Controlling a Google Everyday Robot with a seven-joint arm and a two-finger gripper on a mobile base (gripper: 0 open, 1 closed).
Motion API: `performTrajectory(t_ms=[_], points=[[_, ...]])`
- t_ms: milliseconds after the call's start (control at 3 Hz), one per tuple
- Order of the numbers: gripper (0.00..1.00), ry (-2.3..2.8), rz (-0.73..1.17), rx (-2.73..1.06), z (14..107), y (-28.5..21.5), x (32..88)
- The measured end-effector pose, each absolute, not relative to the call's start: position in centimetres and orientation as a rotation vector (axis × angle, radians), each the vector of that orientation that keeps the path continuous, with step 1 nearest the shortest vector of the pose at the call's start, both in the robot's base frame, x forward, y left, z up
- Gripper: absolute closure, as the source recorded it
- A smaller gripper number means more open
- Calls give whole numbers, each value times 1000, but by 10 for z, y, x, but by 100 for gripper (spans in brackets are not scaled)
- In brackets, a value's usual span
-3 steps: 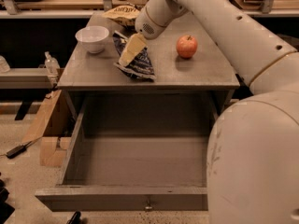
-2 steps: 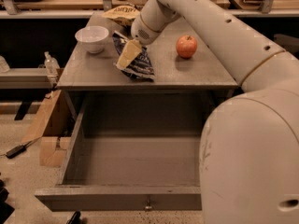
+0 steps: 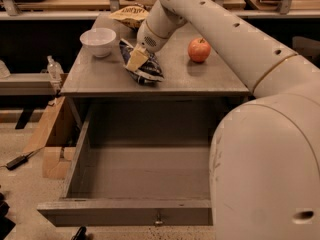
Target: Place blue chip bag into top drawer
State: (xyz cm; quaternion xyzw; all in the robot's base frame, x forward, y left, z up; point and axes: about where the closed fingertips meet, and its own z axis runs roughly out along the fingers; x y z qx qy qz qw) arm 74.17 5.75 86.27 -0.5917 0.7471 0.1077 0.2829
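Observation:
The blue chip bag (image 3: pixel 150 71) lies crumpled on the grey table (image 3: pixel 100 79), near its front middle. My gripper (image 3: pixel 135 59) has its tan tip pressed down onto the left part of the bag, and the white arm reaches in from the upper right. The top drawer (image 3: pixel 125 211) stands pulled wide open below the table front. It is empty inside, and a small metal knob (image 3: pixel 158 219) sits on its front panel.
A red apple (image 3: pixel 199 50) sits right of the bag and a white bowl (image 3: pixel 98 40) to the back left. A tan-yellow chip bag (image 3: pixel 129 15) lies at the table's back edge. My white body (image 3: pixel 265 174) fills the right foreground. A cardboard box (image 3: pixel 52 139) stands on the floor at left.
My gripper has come slightly down and towards the table front, onto the blue chip bag. The bag, apple and drawer have stayed in place.

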Motion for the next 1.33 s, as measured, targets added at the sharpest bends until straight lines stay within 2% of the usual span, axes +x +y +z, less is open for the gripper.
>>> performTrajectory(t_ms=[333, 667, 1333], points=[[89, 2002, 292, -1589, 860, 59, 742], [100, 2003, 295, -1592, 857, 61, 742], [100, 1926, 245, -1574, 903, 32, 722]])
